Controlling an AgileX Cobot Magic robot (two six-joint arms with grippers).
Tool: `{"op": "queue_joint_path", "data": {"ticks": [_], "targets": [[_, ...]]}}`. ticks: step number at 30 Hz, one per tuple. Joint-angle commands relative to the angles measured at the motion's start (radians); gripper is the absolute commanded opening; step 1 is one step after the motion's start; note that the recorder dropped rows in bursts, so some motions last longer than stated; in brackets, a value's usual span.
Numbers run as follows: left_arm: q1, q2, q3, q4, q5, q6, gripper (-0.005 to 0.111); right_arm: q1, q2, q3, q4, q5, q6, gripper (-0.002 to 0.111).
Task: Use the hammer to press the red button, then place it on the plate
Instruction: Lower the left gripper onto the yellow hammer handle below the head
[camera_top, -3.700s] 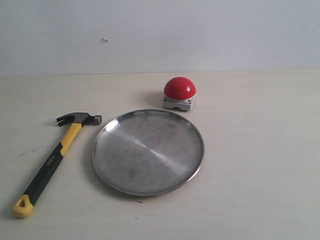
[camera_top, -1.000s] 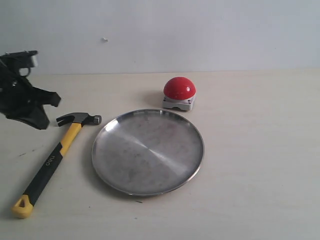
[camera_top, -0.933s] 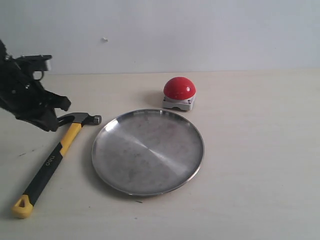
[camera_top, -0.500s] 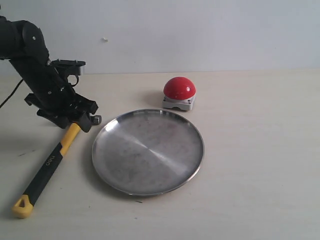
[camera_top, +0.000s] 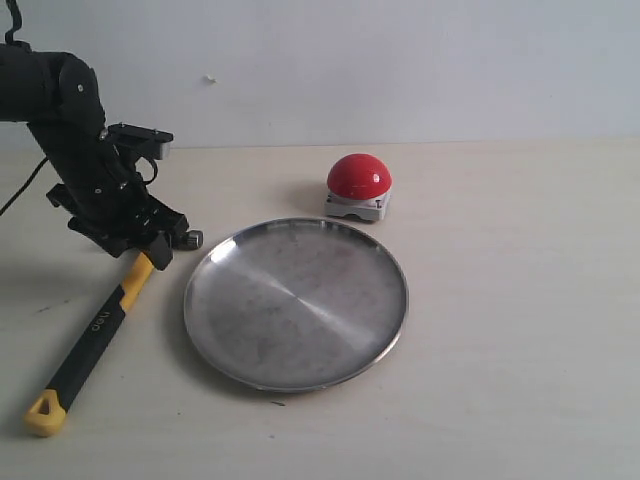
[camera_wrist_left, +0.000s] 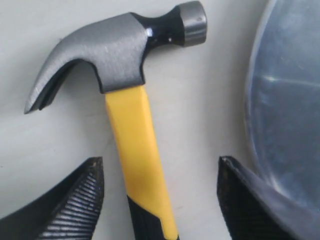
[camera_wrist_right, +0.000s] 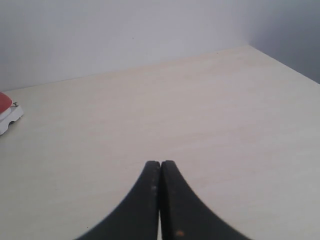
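The hammer (camera_top: 100, 325) lies flat on the table left of the plate (camera_top: 296, 303), its head mostly hidden under my left arm. My left gripper (camera_top: 148, 245) hovers open over the yellow neck. In the left wrist view the hammer (camera_wrist_left: 135, 130) runs between the two spread fingers of the left gripper (camera_wrist_left: 160, 172), neither pad touching it, and the plate's rim (camera_wrist_left: 255, 125) shows beside one finger. The red button (camera_top: 359, 177) stands behind the plate on its grey-white base. My right gripper (camera_wrist_right: 160, 165) is shut on nothing over bare table, with the red button (camera_wrist_right: 6, 112) at the frame's edge.
A pale wall rises behind the table. The right arm is out of the exterior view. The table's far edge and corner show in the right wrist view.
My left arm has come in from the left edge and lowered over the hammer's head and neck. In the last half second it shifted slightly left. Hammer, plate and button have not moved.
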Motion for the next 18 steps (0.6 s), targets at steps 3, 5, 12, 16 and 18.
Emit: {"op": "queue_joint_path", "data": {"ticks": [3,5,12,16,18], "targets": [[-0.001,0.000,-0.007,0.017,0.004,-0.005,0.063,-0.005,-0.005,0.005,0.000,-0.007,0.000,0.000],[-0.001,0.008,-0.007,0.017,-0.029,-0.005,0.063,-0.005,-0.005,0.005,0.000,-0.007,0.000,0.000],[0.004,0.055,-0.007,0.023,-0.063,-0.005,0.063,-0.005,-0.005,0.005,0.000,-0.002,0.000,0.000],[0.006,0.086,-0.007,0.023,-0.084,-0.005,0.063,-0.005,-0.005,0.005,0.000,-0.002,0.000,0.000],[0.006,0.101,-0.007,0.028,-0.092,-0.005,0.063,-0.005,-0.005,0.005,0.000,-0.002,0.000,0.000]]}}
